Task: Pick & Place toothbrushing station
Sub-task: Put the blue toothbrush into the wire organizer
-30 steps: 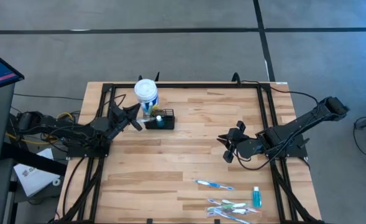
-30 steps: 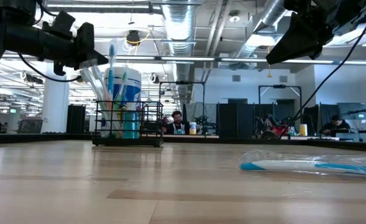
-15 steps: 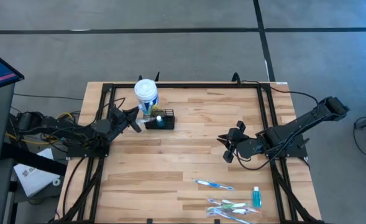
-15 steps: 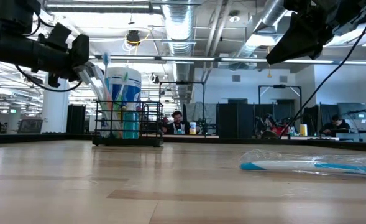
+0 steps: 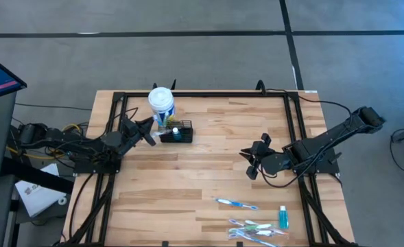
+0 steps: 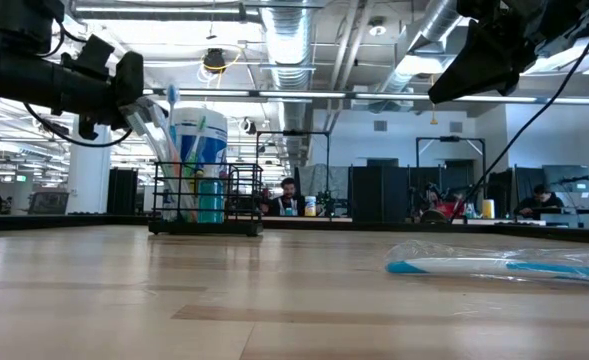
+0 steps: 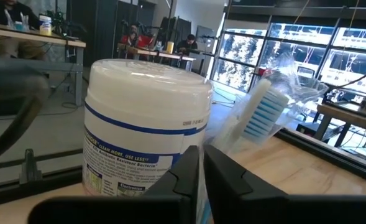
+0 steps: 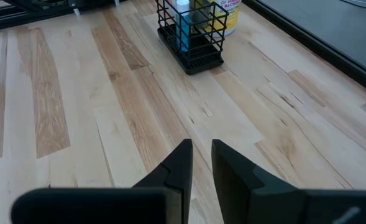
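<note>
The left gripper (image 7: 199, 180) is keeping its fingers (image 7: 181, 180) nearly closed, with only a thin slot between them, pinching what looks like the clear wrapper of a toothbrush (image 7: 262, 113) whose blue bristles are leaning away from the white tub (image 7: 146, 118). That hold is probably for steering the brush down into the caddy (image 5: 177, 132), which is standing at the far left of the table (image 5: 208, 171), touching or just beside the tub, with a small blue bottle (image 8: 183, 25) already slotted inside. The right gripper (image 8: 201, 163) is waiting above the middle right of the table, fingers a little apart and gripping nothing. More wrapped toothbrushes (image 5: 251, 226) are lying at the near right edge, likely awaiting pickup.
</note>
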`<state>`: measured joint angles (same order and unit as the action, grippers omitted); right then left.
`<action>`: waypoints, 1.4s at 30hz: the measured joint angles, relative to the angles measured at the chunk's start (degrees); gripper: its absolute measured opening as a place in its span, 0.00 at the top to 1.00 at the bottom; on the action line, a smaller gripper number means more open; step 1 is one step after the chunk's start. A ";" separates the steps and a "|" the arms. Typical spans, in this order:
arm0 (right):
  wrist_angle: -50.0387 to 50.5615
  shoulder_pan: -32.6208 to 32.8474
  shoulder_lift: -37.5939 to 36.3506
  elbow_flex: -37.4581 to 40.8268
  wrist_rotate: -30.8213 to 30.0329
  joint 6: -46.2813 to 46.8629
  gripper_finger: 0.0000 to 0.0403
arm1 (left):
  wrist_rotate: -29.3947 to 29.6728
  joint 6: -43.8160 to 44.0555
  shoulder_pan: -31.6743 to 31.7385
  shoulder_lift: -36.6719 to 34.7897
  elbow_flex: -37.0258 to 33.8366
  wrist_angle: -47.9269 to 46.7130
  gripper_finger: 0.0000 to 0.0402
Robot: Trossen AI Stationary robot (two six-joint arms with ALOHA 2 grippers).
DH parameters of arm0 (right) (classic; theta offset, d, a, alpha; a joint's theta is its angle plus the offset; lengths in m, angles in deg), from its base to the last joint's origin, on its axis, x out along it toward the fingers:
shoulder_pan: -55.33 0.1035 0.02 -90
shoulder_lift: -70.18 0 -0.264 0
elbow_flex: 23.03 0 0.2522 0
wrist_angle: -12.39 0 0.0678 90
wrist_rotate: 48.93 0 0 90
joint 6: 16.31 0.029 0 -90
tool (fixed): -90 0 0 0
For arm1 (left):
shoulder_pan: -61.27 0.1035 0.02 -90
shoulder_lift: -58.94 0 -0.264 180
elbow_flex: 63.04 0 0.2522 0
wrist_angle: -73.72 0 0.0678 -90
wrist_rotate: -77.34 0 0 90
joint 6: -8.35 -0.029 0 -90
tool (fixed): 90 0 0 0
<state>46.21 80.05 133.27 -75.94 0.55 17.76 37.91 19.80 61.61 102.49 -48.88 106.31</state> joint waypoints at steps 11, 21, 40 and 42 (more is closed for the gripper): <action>0.00 0.00 0.00 0.00 0.00 0.00 0.87 | 0.24 -2.41 0.00 -0.07 0.00 1.40 0.79; 0.04 -0.01 0.02 0.00 0.00 0.02 0.87 | -0.99 -5.42 0.00 -3.09 0.04 4.25 0.78; -0.44 -0.14 0.00 0.00 0.00 0.00 0.87 | -17.18 -16.03 0.00 12.47 23.87 -11.64 0.78; -0.44 -0.14 0.02 0.00 0.00 0.00 0.87 | -17.48 -17.83 0.02 16.23 27.86 -14.93 0.78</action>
<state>45.77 79.91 133.29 -75.94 0.55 17.76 20.43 1.97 61.64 118.73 -21.02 91.38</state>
